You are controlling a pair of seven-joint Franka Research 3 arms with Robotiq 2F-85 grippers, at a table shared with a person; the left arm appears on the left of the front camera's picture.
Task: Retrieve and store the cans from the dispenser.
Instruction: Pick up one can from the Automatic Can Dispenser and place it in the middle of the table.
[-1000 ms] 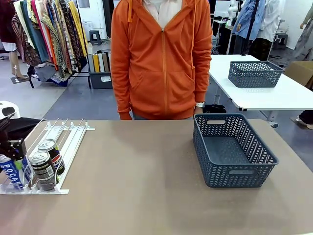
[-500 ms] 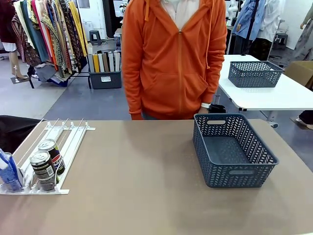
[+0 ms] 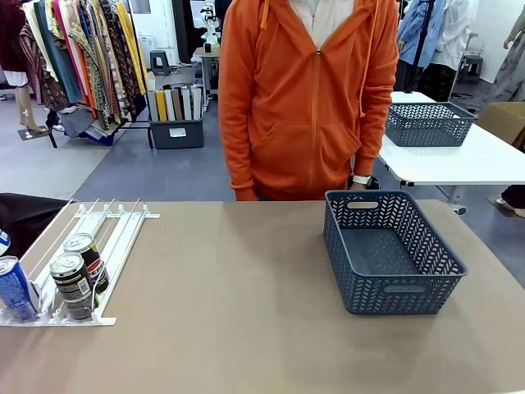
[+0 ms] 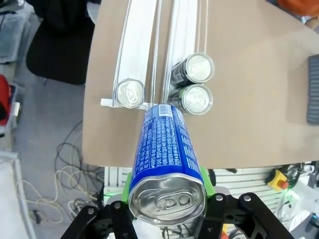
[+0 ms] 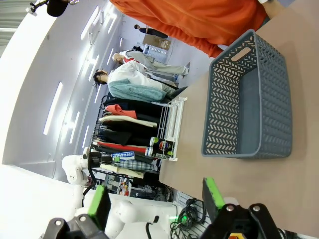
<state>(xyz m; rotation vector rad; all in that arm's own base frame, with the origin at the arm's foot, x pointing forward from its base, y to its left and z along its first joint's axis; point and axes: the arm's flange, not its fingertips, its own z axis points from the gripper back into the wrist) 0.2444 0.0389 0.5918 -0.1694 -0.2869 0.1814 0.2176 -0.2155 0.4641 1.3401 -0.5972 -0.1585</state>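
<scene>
Cans point(image 3: 74, 279) stand at the near end of the dispenser point(image 3: 107, 230), the flat white rack with long rails on the left side of our worktop point(image 3: 246, 312). We count three there in the front view. Two dark cans point(image 3: 85, 254) stand one behind the other in one lane, close together. The rack blue can point(image 3: 16, 289) stands one lane to their left, by the curved stops.

In the left wrist view, our left claw point(image 4: 168, 185) is holding another one, the held blue can point(image 4: 167, 149). The green pads point(image 4: 127, 181) press on it from both sides, close to its silver top. The top faces the camera and shows its pull tab. The can has white writing down its side. We look down past it at the rack. There we see the silver top of the rack blue can point(image 4: 130, 93) and the tops of the two dark cans point(image 4: 198, 68) one behind the other in the next lane. The held can is up in the air, apart from the rack.

Our right claw point(image 5: 155, 199) is wide, with nothing between its pads. Past it we see the basket point(image 5: 249, 99) on the worktop.

The basket point(image 3: 390, 250) is dark blue-grey with a woven look. It sits on the right side of the worktop, well apart from the dispenser. A person in an orange hoodie point(image 3: 312, 98) stands at the far side, just behind the basket.
</scene>
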